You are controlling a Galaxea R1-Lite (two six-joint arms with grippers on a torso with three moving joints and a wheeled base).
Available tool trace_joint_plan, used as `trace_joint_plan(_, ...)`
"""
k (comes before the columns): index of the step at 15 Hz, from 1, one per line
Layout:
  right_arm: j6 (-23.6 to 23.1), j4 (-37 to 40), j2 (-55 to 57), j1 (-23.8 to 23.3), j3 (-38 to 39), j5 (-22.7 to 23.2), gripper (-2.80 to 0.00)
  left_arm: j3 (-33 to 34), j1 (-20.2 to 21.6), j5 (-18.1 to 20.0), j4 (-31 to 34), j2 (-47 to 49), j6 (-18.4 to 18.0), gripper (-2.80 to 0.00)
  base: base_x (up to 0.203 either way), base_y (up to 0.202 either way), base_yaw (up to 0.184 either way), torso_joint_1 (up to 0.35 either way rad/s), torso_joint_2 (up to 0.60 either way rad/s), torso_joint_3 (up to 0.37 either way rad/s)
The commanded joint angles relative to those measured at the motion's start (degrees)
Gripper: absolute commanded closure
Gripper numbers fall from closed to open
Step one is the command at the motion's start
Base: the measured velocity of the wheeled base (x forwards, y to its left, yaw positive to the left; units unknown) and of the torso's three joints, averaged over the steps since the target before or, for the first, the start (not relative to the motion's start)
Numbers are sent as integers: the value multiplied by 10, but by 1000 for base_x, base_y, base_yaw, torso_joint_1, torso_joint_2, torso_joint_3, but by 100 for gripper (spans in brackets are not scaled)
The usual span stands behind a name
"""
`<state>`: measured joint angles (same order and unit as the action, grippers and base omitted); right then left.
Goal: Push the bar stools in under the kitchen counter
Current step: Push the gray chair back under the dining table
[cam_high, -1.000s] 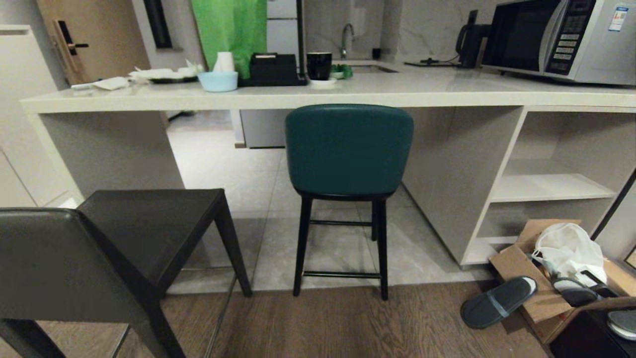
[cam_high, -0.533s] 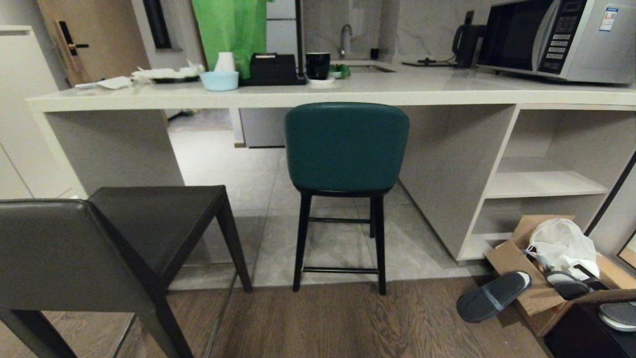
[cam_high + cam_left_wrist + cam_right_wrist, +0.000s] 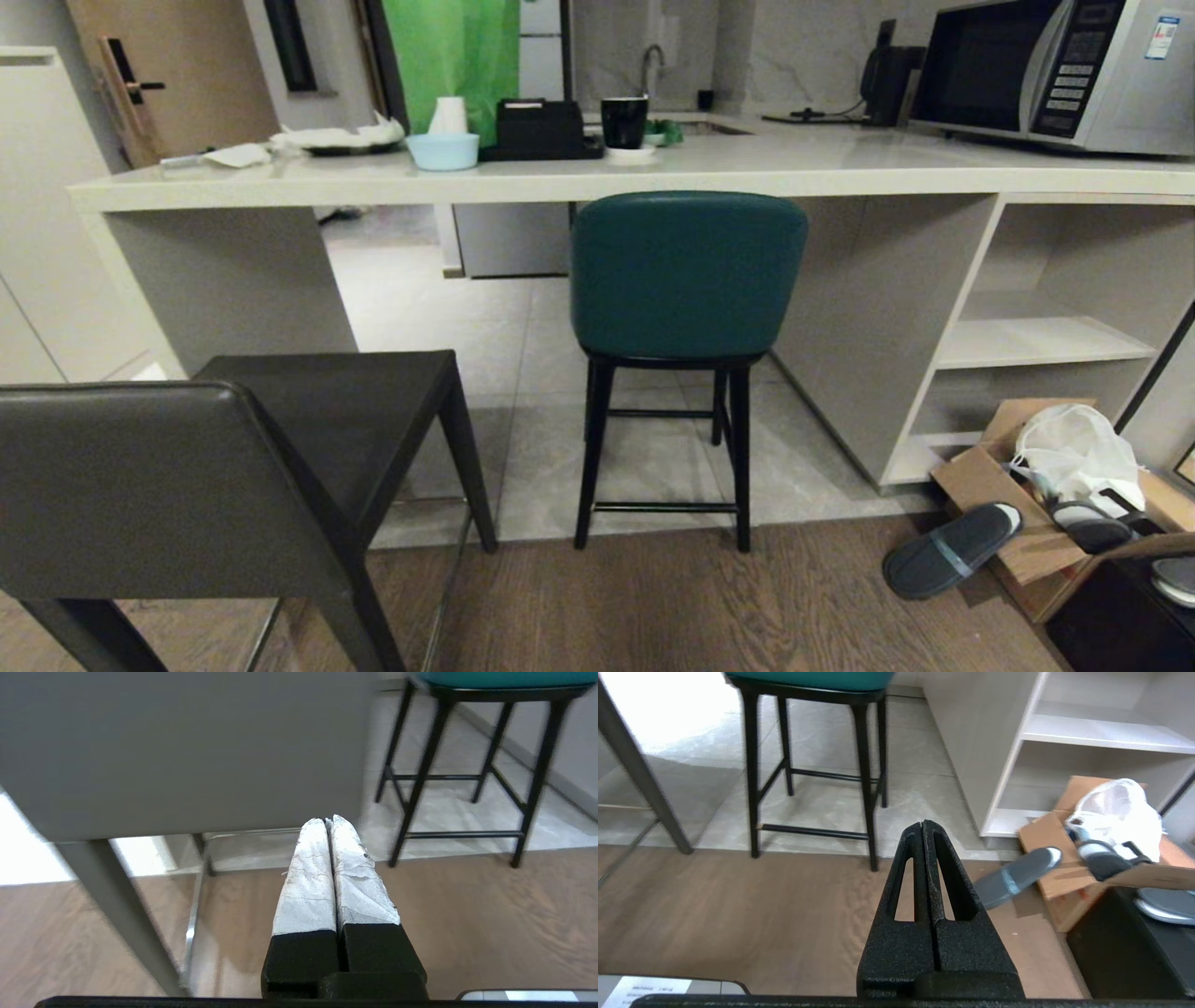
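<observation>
The teal stool (image 3: pixel 688 280) stood at the counter (image 3: pixel 560 177) edge, its back just below the slab and its legs (image 3: pixel 420 774) on the tile. The dark stool (image 3: pixel 233 467) stood nearer the camera on the left, well clear of the counter, its seat facing the grey support panel (image 3: pixel 233 280). The left gripper (image 3: pixel 331 826) and right gripper (image 3: pixel 922 828) were both fully closed and empty, held low above the wood floor (image 3: pixel 738 914).

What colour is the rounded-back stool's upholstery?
Teal, on thin black legs; clearest in the head view.
</observation>
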<state>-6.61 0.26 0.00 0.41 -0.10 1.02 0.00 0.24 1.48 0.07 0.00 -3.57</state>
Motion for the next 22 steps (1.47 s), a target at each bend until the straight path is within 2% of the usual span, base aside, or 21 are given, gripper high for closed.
trace_joint_plan(1, -1, 0, 0, 0, 0, 0, 0, 2, 0, 0, 0, 0, 0, 0, 0, 197, 0, 7, 0, 2)
trace_joint_plan(22, 0, 0, 1, 0, 0, 0, 0, 2, -1, 0, 0, 0, 8, 0, 0, 197, -1, 3, 1, 3)
